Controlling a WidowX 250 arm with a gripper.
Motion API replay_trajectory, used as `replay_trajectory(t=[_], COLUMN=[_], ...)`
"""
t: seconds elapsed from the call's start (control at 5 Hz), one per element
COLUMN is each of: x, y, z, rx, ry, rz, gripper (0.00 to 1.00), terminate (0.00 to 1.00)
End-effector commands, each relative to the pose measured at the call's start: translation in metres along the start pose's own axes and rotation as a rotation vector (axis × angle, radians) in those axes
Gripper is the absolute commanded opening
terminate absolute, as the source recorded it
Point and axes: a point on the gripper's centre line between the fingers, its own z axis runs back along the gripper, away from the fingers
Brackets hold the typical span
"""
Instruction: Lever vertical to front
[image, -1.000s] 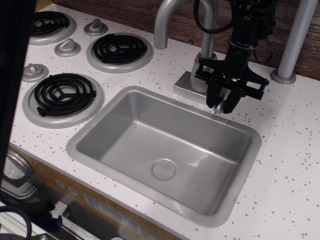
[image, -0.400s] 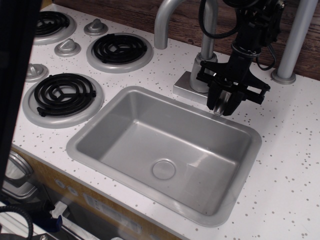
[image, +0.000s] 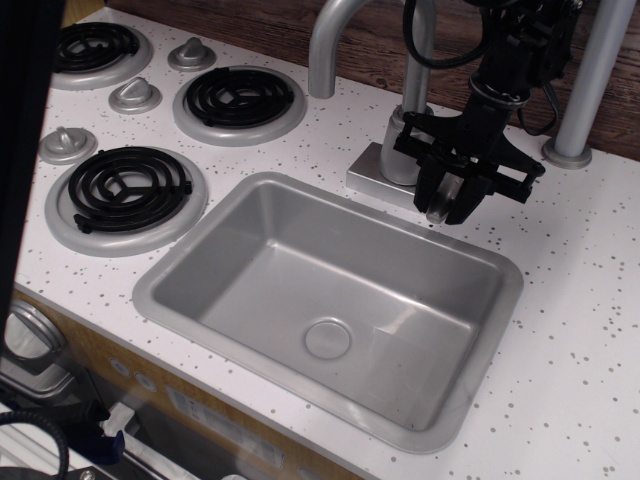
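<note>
burners (image: 124, 190) far left on the white tabletop (image: 580, 300) | sink (image: 190, 262) centre | faucet body (image: 400, 150) behind sink's rim | my gripper (image: 447, 212) jaws pinching the lever (image: 438, 208), angled down-forward over the sink's back rim | grey pole (image: 590, 80) far right

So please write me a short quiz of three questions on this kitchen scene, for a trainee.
1. True or false: the gripper is down inside the sink.
2. What does the gripper close around? A) lever B) burner C) pole
3. How many burners are visible?

Key:
1. False; it is at the faucet, above the back rim.
2. A
3. Three
</note>
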Motion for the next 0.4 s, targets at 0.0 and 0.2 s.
replay_trajectory(t=[0.0,0.2], x=[0.0041,0.0034], y=[0.0012,0.0033], z=[0.0375,0.0437], rx=[-0.030,-0.025], ry=[-0.100,-0.112], rz=[0.001,0.010], gripper=[1.00,1.00], terminate=[0.00,1.00])
